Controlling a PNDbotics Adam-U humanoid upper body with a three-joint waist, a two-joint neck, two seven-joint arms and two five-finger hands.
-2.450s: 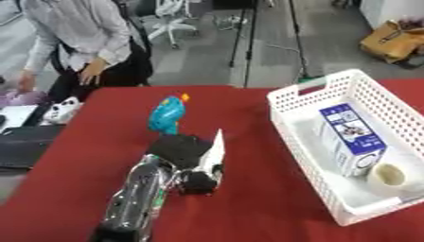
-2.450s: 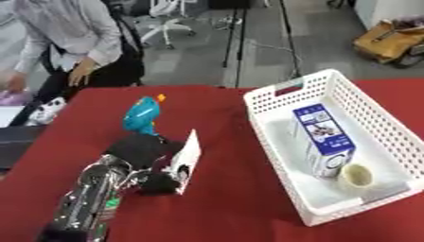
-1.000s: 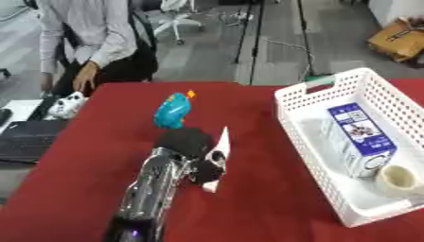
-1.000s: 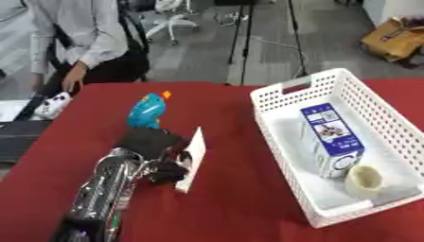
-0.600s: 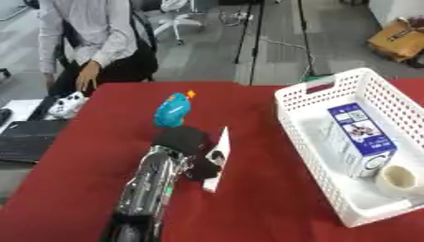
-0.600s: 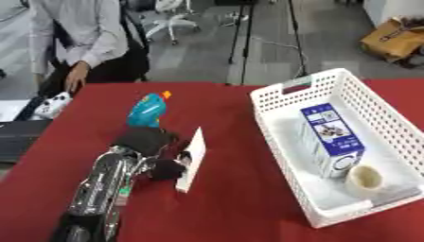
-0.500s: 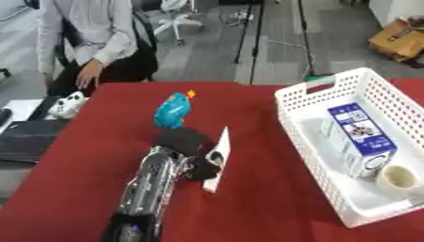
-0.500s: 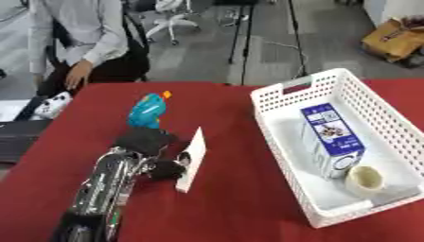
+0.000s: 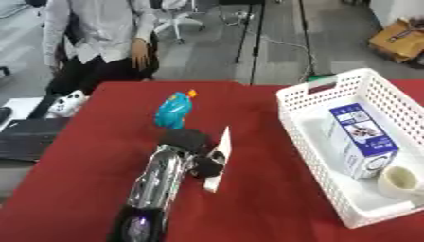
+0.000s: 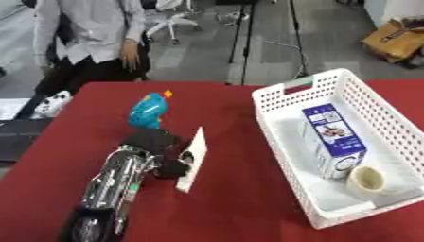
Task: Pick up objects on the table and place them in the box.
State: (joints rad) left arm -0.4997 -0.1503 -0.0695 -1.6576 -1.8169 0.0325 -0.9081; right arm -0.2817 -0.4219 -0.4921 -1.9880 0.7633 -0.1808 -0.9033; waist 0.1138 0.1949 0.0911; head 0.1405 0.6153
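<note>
While the left arm reaches up the red table from its near edge, the left hand (image 9: 195, 153) still pinches the white card (image 9: 218, 158) mid-table, much as before. Just beyond stands the teal toy (image 9: 173, 110), unmoved. Toward the right edge, the box (image 9: 308, 123) holds a carton (image 9: 360, 140) and a roll of tape (image 9: 401, 180).

floor (image 9: 273, 42): grey | office chair (image 9: 175, 19): far left | tripod legs (image 10: 248, 28): centre | brown bag (image 10: 403, 38): far right
</note>
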